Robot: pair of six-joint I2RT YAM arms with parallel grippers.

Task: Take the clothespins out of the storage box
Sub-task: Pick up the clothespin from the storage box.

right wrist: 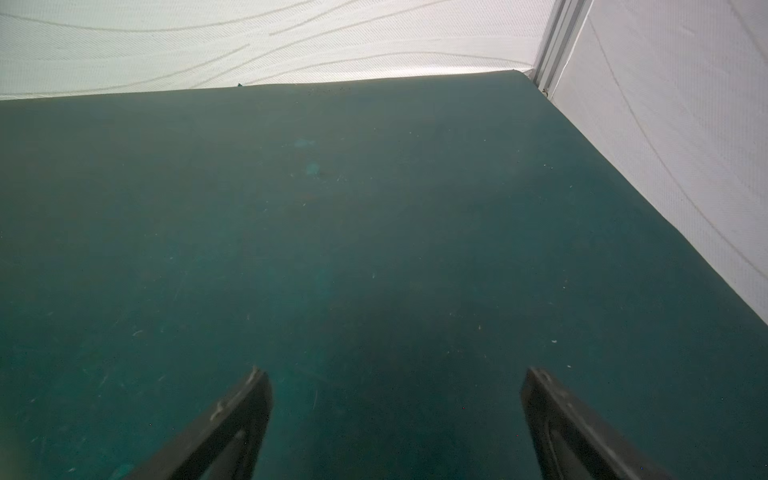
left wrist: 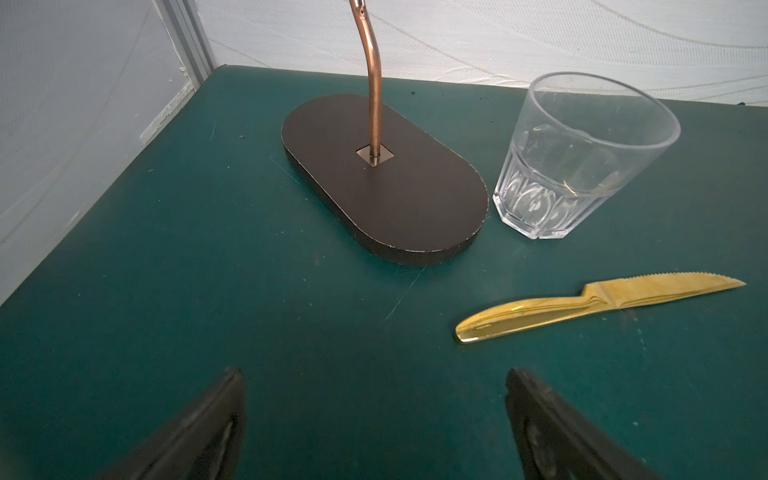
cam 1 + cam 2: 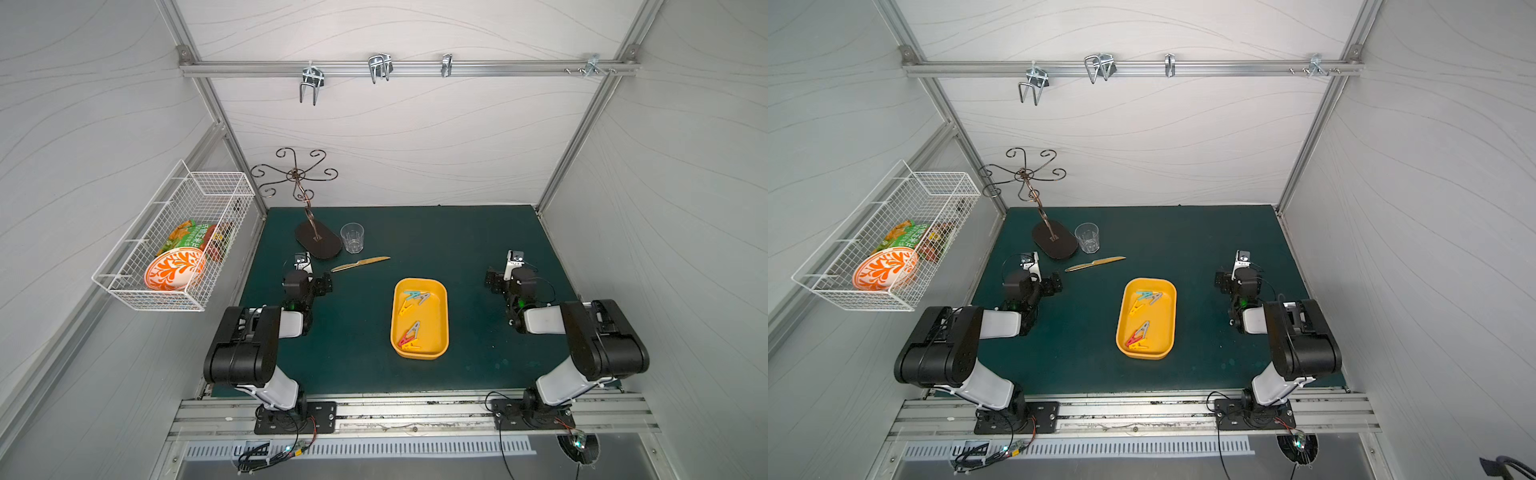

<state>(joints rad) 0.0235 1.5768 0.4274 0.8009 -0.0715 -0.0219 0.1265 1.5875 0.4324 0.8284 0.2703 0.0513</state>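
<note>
The storage box (image 3: pixel 443 322) (image 3: pixel 1172 320) is a shallow yellow tub in the middle of the green mat, seen in both top views. Several clothespins lie inside it. At its far end are a light blue one (image 3: pixel 411 294), a grey one (image 3: pixel 424 297) and a yellow one (image 3: pixel 405 309). At its near end are a grey one (image 3: pixel 414 329), a red one (image 3: pixel 404 340) and a yellow one (image 3: pixel 412 345). My left gripper (image 3: pixel 323 285) (image 2: pixel 374 372) hovers open left of the box, holding nothing. My right gripper (image 3: pixel 492 282) (image 1: pixel 397 370) hovers open to the box's right over bare mat.
A dark oval stand base (image 3: pixel 318 242) (image 2: pixel 386 183) with a copper stem, a clear glass (image 3: pixel 352 237) (image 2: pixel 577 158) and a gold knife (image 3: pixel 360 263) (image 2: pixel 594 305) lie ahead of the left gripper. A white wire basket (image 3: pixel 174 241) holding a plate hangs on the left wall.
</note>
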